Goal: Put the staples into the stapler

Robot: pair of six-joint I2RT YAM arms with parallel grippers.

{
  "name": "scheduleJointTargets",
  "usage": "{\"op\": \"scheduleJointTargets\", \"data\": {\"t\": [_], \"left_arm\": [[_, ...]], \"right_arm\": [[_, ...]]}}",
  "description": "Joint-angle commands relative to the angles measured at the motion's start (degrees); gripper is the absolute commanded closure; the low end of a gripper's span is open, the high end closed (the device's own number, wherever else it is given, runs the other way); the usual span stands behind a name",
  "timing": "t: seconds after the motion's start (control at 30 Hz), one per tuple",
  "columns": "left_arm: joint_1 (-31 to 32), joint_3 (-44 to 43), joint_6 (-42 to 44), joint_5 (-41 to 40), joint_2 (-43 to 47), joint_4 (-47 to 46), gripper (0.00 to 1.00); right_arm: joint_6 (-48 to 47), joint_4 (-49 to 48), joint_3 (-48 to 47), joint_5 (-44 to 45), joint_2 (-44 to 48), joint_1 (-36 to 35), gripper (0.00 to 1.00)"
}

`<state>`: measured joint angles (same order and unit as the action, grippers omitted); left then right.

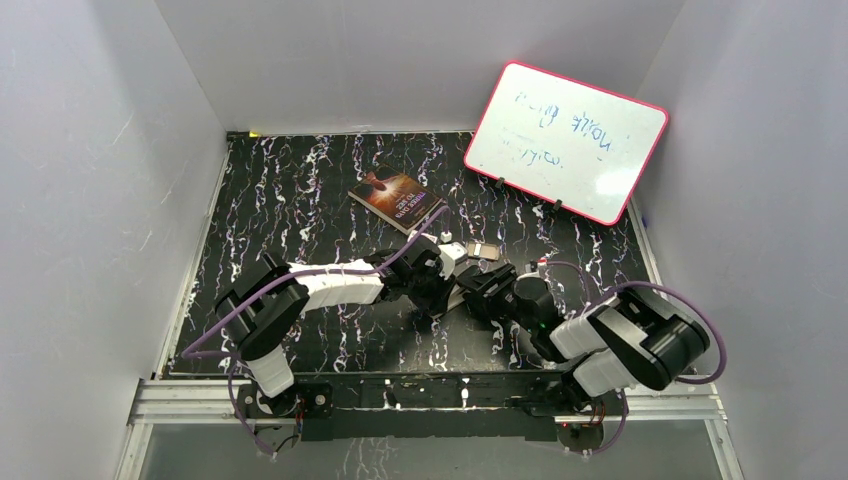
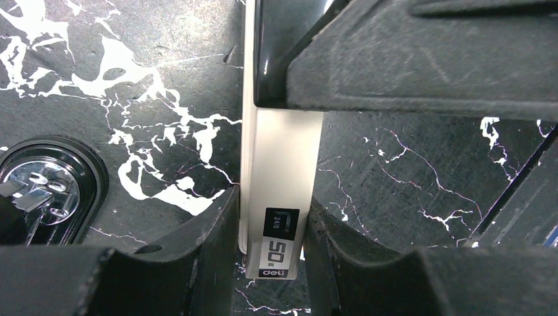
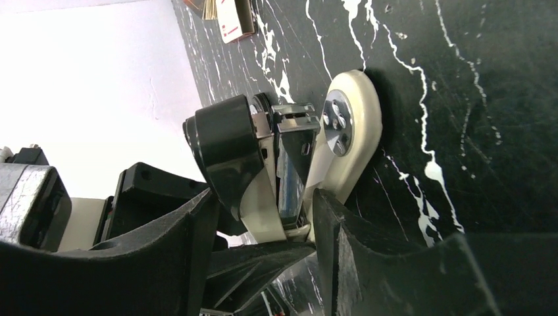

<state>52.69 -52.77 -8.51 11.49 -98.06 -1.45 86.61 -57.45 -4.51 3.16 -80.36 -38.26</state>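
While the left gripper (image 2: 273, 257) clamps the stapler (image 2: 281, 158) by its smooth cream flanks, the right gripper (image 3: 263, 217) straddles the hinged end, with the glossy black cap and chrome channel between matte black fingers; whether they press, I cannot tell. The white-and-red cardboard staple box (image 3: 233, 21) lies apart on the black marbled mat (image 3: 460, 79).

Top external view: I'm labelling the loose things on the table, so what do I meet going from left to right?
Book → small box → whiteboard. The stapler is mostly hidden by the arms in that view, so it is left out.
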Motion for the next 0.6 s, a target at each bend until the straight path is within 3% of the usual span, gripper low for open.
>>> {"op": "scheduleJointTargets", "data": {"t": [0.0,0.3,0.37,0.43,0.47,0.57], "left_arm": [[0.58,-0.69,1.18,4.02,-0.2,0.67,0.99],[0.85,-0.7,3.85,4.74,-1.49,1.92,0.99],[1.0,-0.9,4.14,4.45,-1.8,2.17,0.99],[0.96,-1.16,4.45,4.14,-2.18,2.56,0.99],[0.93,-1.31,4.54,4.04,-2.4,2.67,0.99],[0.95,-1.94,4.97,2.97,-3.12,2.86,0.97]], "right_arm": [[3.1,-8.93,-2.5,-2.15,-3.82,0.09,0.38],[7.68,-4.39,-4.75,-2.15,-7.16,0.06,0.4],[7.73,-4.25,-4.8,-1.97,-7.35,0.11,0.5],[7.51,-4.65,-4.57,-1.58,-7.45,0.04,0.77],[7.52,-4.72,-4.4,-1.26,-7.36,0.08,0.84],[6.64,-4.3,-3.75,-0.21,-6.3,0.11,0.85]]}}
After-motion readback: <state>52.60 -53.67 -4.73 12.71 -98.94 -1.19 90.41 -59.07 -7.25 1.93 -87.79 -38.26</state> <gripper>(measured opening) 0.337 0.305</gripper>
